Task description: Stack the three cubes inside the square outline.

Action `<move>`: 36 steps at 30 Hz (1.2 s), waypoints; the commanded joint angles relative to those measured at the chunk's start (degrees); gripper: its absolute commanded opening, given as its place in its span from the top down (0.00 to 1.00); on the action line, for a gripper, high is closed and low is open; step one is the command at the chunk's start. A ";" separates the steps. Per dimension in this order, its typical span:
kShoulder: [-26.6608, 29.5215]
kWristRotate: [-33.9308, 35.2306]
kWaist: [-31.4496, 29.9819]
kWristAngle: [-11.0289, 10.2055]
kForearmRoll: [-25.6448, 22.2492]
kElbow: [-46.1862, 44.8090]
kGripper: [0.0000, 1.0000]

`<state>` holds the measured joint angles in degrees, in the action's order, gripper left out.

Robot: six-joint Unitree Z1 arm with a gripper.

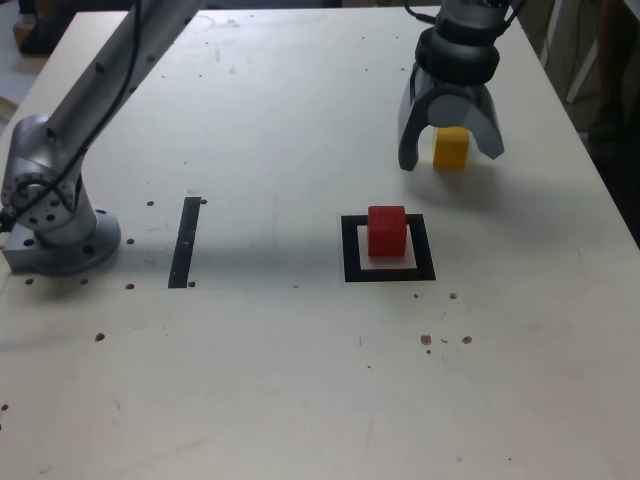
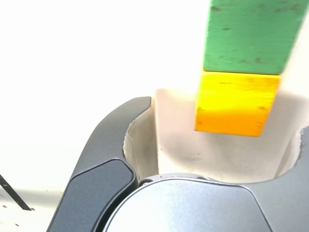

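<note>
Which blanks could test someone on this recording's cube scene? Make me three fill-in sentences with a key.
The cube within the black square outline is coloured ____.
In the wrist view, the cube bordering the green cube is ____.
The gripper stands with its jaws ____.
Missing words: red; yellow; open

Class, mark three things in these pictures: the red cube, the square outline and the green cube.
Red cube (image 1: 386,239): exterior view, its front face.
Square outline (image 1: 390,275): exterior view, black tape along its near edge.
Green cube (image 2: 248,38): wrist view, middle of its visible surface.
</note>
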<state>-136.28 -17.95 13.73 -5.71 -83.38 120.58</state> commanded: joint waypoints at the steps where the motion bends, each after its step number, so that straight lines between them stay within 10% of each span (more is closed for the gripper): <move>1: -0.87 -0.45 0.14 0.46 -0.87 1.16 0.10; 19: -5.17 -2.02 0.16 1.44 -2.77 6.01 0.64; 36: -4.95 -2.23 0.10 1.06 -3.04 6.23 0.69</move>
<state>-141.18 -20.05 13.81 -4.54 -86.25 126.65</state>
